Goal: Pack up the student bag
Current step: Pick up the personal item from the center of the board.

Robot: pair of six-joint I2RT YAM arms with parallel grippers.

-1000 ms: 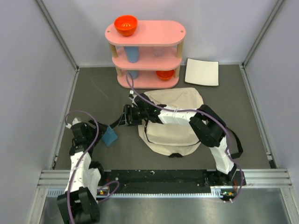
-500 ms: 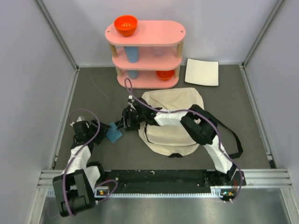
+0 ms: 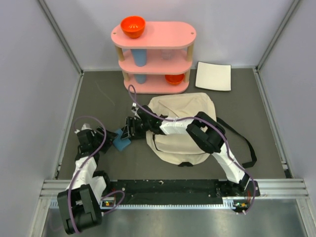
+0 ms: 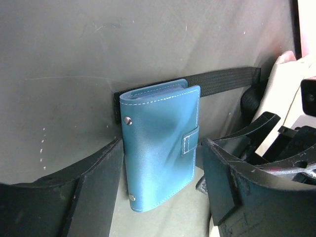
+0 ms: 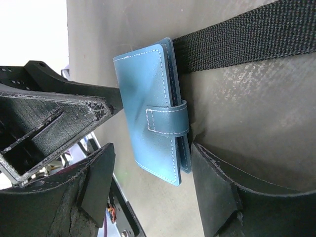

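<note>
The student bag (image 3: 190, 106) is a cream fabric backpack lying flat mid-table, its black strap (image 4: 224, 79) trailing left across the mat. A blue snap wallet (image 3: 121, 139) stands on edge left of the bag, in front of the strap. My left gripper (image 3: 115, 139) comes from the left and is part open across the wallet's (image 4: 160, 143) width. My right gripper (image 3: 129, 131) reaches over the bag from the right. Its open fingers straddle the wallet (image 5: 153, 123), with a gap on one side. The left gripper (image 4: 162, 144) and right gripper (image 5: 153, 147) face each other.
A pink three-tier shelf (image 3: 163, 34) stands at the back, holding an orange bowl (image 3: 133, 26), a blue cup (image 3: 139, 58) and a second orange bowl (image 3: 174, 78). A flat white square sheet (image 3: 213, 76) lies right of it. Grey walls enclose the mat.
My left gripper has moved right with the wallet toward the right gripper, and its jaws have narrowed onto it. The right gripper has shifted slightly down and left.
</note>
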